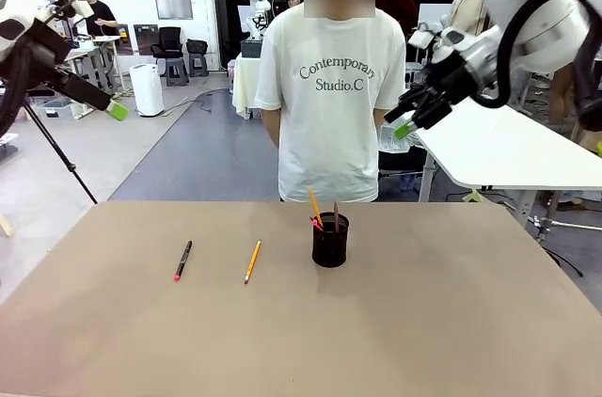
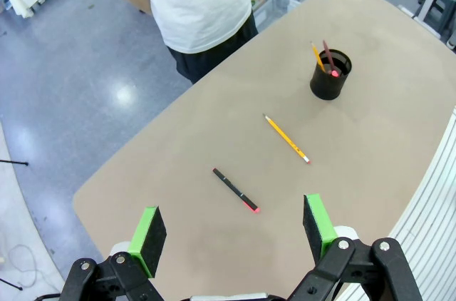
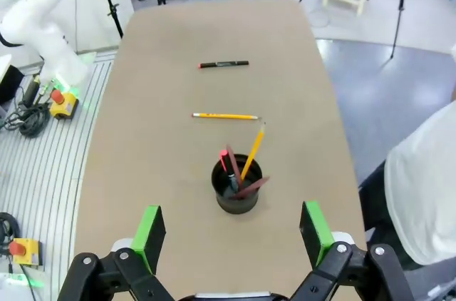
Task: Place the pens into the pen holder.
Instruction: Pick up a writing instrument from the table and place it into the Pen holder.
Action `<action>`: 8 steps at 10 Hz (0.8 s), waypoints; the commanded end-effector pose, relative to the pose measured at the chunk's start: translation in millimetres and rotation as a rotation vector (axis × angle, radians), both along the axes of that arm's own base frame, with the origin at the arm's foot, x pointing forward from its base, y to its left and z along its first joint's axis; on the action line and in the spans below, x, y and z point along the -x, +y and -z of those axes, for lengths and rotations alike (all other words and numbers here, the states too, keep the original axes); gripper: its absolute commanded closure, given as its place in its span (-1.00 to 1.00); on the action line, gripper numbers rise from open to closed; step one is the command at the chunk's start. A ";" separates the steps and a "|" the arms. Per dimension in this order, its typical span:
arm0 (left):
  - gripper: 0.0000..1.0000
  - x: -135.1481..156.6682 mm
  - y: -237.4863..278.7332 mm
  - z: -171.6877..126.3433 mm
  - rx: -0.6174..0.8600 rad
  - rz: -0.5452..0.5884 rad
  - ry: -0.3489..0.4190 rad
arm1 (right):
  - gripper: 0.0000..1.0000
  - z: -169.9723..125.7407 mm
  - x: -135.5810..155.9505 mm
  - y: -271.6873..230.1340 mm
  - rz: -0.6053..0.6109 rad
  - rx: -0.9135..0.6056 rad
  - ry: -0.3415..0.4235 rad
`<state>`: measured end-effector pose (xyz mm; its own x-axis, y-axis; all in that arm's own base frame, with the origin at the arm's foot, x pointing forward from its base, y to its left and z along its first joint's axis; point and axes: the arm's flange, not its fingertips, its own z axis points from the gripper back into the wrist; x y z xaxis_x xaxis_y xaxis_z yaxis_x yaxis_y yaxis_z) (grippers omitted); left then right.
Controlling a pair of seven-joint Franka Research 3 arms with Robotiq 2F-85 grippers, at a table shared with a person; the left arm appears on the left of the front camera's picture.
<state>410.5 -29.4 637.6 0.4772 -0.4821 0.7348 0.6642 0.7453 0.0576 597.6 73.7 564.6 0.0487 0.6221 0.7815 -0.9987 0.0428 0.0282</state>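
— Where do your pens sit right now?
— Your pen holder [image 1: 330, 240] stands upright mid-desk [image 1: 451, 322], just before the person [image 1: 329, 96], with several pens [image 3: 251, 155] leaning inside. To its left, the yellow pencil [image 1: 252, 262] lies flat, and the black pen [image 1: 182, 261] lies farther left, apart from it.
— And your grippers?
— Your left gripper [image 2: 234, 228] and right gripper [image 3: 231, 231] hang high above the desk, fingers spread wide, holding nothing.
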 end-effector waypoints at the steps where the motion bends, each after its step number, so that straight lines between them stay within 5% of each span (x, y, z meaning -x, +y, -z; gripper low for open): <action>1: -1.00 0.7 0.7 -1.6 0.001 0.006 -0.004 | -1.00 -16.8 15.5 -20.8 0.011 -0.014 -0.004; 8: -1.00 0.7 0.7 -1.6 0.001 0.006 -0.004 | -1.00 -32.5 26.5 -60.3 0.039 -0.013 0.006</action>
